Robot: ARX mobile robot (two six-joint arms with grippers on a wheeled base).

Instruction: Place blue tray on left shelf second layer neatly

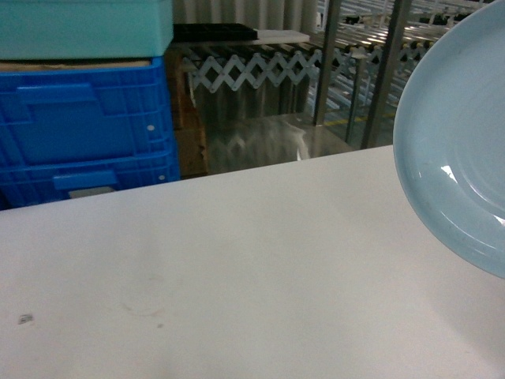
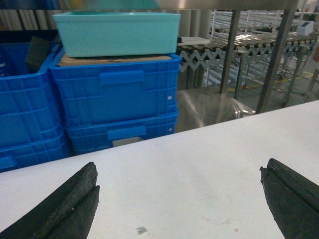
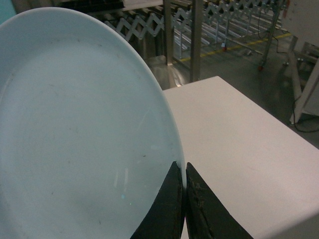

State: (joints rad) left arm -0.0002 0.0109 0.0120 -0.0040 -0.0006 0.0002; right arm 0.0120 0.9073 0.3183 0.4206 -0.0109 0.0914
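Observation:
The pale blue tray (image 1: 458, 150) hangs tilted above the right end of the white table (image 1: 237, 268), cut off by the head view's right edge. In the right wrist view the tray (image 3: 75, 124) fills the left side, and my right gripper (image 3: 182, 165) is shut on its rim, one finger on each face. My left gripper (image 2: 178, 167) is open over the table (image 2: 199, 149), with nothing between its fingers. Steel rack posts (image 2: 271, 55) and a rail (image 2: 209, 4) stand behind the table. I cannot tell which tier is the left shelf second layer. Neither gripper shows in the head view.
Stacked royal-blue ribbed crates (image 1: 87, 126) with a teal box (image 1: 79, 28) on top stand behind the table's far left edge. An accordion roller conveyor (image 1: 252, 67) and steel posts (image 1: 390, 55) lie beyond. The table's right edge (image 3: 279, 134) drops off to the floor.

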